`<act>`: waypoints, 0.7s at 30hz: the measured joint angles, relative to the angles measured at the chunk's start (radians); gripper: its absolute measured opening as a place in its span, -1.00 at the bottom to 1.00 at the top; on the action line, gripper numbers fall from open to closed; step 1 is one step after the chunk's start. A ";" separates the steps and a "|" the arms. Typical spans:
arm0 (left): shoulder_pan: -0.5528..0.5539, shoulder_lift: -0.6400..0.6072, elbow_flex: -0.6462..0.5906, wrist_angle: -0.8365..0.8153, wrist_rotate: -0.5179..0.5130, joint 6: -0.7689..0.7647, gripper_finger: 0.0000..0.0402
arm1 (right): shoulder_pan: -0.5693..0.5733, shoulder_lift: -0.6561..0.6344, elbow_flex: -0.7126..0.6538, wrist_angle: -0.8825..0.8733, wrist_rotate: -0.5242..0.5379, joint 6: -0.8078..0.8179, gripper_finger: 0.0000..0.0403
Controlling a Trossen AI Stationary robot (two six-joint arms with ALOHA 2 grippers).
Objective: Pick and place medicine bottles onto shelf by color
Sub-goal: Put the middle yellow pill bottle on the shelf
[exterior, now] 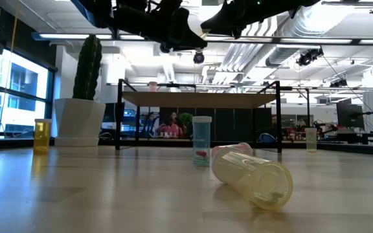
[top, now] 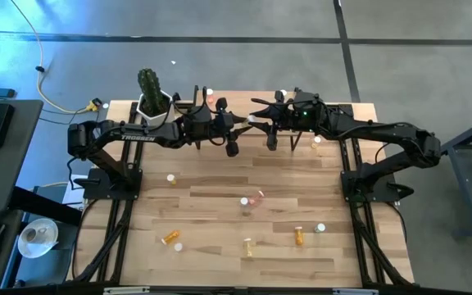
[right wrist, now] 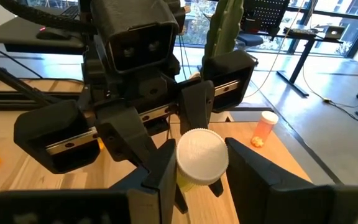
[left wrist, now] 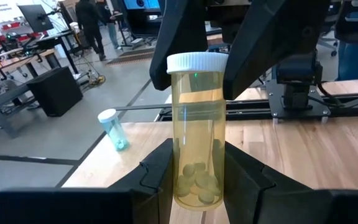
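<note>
Two matte black jointed robot arms, white lettering along the left arm [top: 138, 138], green indicator light on the right arm [top: 306, 113], blocky black left gripper [left wrist: 201, 174] fingers, angular black right gripper [right wrist: 197, 177] fingers, silver rail strips beside opposing jaws

Pretty bright in here, mostly from long ceiling strip lights [exterior: 173, 37] and big windows on one side [exterior: 18, 84]. The pale wooden tabletop [top: 220, 192] looks evenly lit from above, soft shadows only. Up close, my dark fingers [left wrist: 148, 186] go blurry.
</note>
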 joint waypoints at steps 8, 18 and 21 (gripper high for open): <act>0.000 0.000 0.000 -0.005 0.018 -0.008 -0.47 | 0.000 0.000 0.000 -0.005 0.000 0.023 -0.48; 0.000 -0.016 0.000 -0.050 0.024 -0.008 -0.06 | 0.000 0.000 0.000 -0.011 0.009 0.023 -0.47; 0.001 -0.040 0.000 -0.055 0.022 -0.007 0.01 | -0.002 0.000 0.005 -0.020 0.029 0.015 -0.47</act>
